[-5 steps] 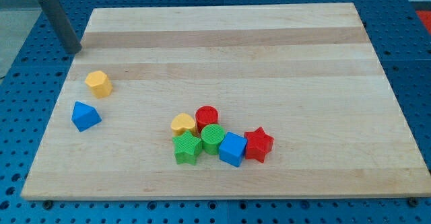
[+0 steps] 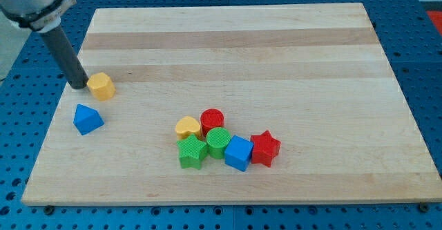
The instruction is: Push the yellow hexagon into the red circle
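Because the yellow hexagonal block (image 2: 101, 85) sits in the upper left of the frame with my tip (image 2: 79, 86) just beside it on the view's left, touching or nearly so, the push line is what decides the outcome. No claw is fitted to this arm, so nothing is open, closed or gripping; the rod alone bears on the block.

The red circular block (image 2: 212, 119) lies well apart, toward the lower centre of the frame, at the top of a tight cluster.

Risks, as judged from this layout:
- A push straight toward the view's right would carry the hexagon above the cluster and miss; the line must slant down and right.
- An off-centre contact on a faceted block could turn it and let it slip off the rod.
- The yellow heart-shaped block (image 2: 188, 127) touches the red circle on its left and lies nearly in the approach path; the hexagon may strike it first and scatter the group.
- The blue pointed block (image 2: 88, 119), below the hexagon, could be clipped if the line drops too steeply.

Count on the pale wooden tabletop (image 2: 290, 57): eight blocks.
- Yellow: two.
- Red: two, circle and red star block (image 2: 265, 148).
- Green: two, green star block (image 2: 193, 152) and green circular block (image 2: 218, 142).
- Blue: two, the pointed one and a blue cube block (image 2: 239, 153).
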